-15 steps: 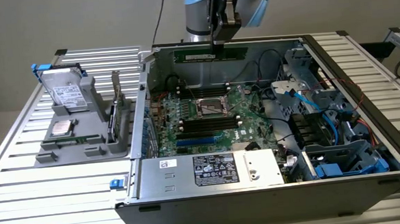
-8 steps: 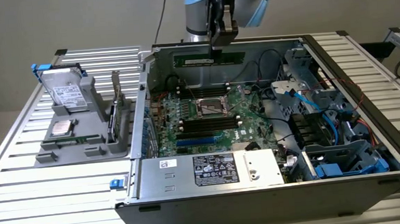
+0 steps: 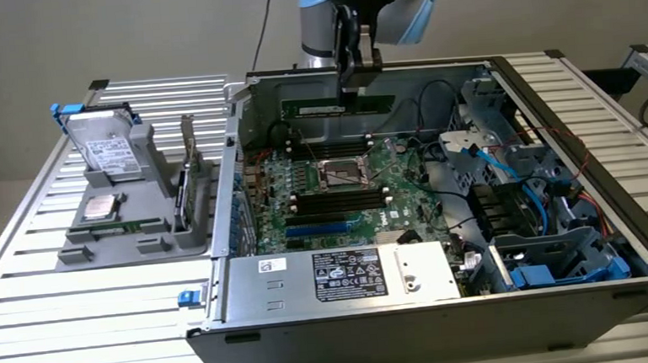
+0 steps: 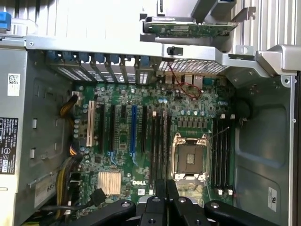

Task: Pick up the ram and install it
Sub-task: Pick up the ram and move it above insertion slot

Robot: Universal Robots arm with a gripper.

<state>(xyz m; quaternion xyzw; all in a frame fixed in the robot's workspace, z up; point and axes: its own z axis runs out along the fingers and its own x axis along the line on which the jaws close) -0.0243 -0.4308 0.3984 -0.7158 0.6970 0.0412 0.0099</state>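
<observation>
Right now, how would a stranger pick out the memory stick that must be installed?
Find the open computer case. Over its far side, the hand grips a long, thin green memory stick. Unlike the parts on the board below, it hangs in the air.

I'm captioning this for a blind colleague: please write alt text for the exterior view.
The robot's hand, shut on the ram, holds it level above the motherboard inside an open computer case lying on a slatted metal table. On the exterior view's left, a grey tray holds a hard drive and a silver processor chip.
</observation>
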